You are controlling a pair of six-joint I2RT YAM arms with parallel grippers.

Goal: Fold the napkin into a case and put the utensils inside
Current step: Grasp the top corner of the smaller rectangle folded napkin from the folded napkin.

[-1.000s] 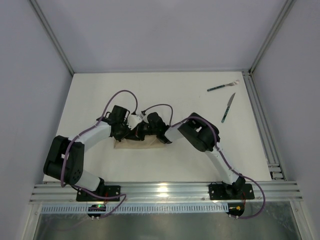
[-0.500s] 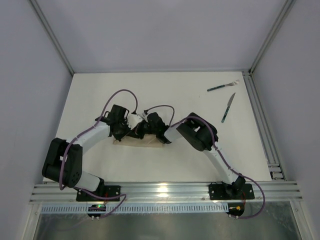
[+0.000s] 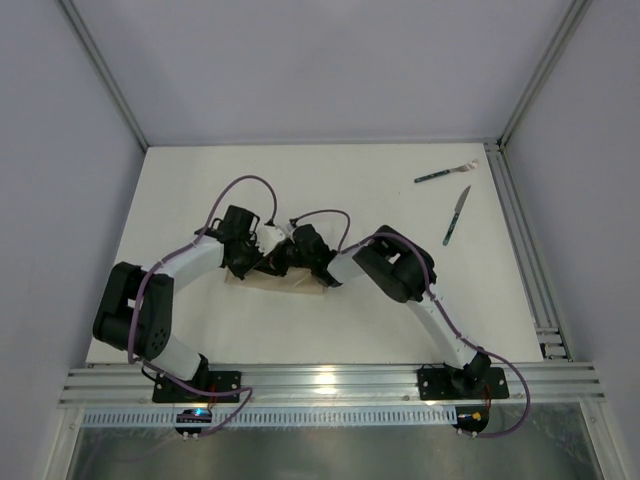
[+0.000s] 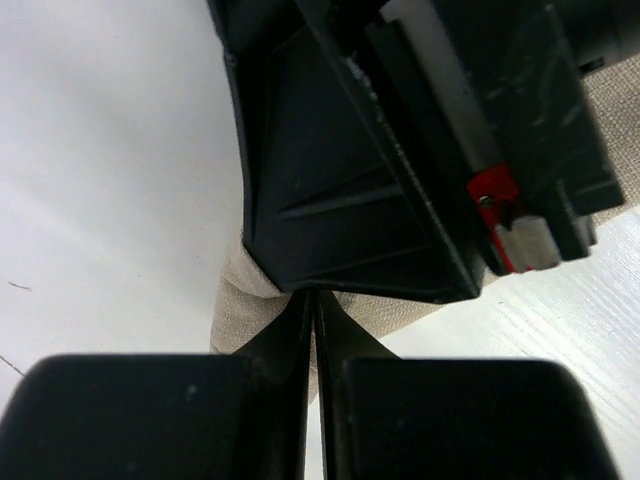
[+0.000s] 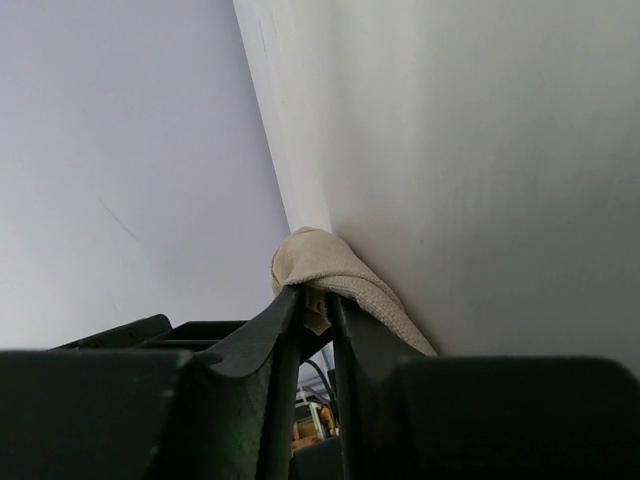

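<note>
The beige napkin point(image 3: 290, 284) lies folded into a narrow strip at the table's middle left, mostly under both grippers. My left gripper point(image 3: 257, 262) is shut, its tips point(image 4: 315, 296) pressed down at the napkin point(image 4: 238, 300) edge; whether it pinches cloth is hidden. My right gripper point(image 3: 281, 260) meets it from the right. Its jaws point(image 5: 318, 306) stand slightly apart, with a raised fold of napkin point(image 5: 345, 268) draped over the tips and a small flap between them. The fork point(image 3: 445, 172) and the knife point(image 3: 456, 215), both green-handled, lie at the far right, away from both grippers.
An aluminium rail point(image 3: 520, 240) runs along the table's right edge, close to the knife. Grey walls point(image 3: 320, 70) close in the back and sides. The right gripper's black body point(image 4: 400, 150) fills the top of the left wrist view.
The right gripper's jaws have parted a little from the napkin fold. The left arm has shifted slightly. Fork and knife have not moved.
</note>
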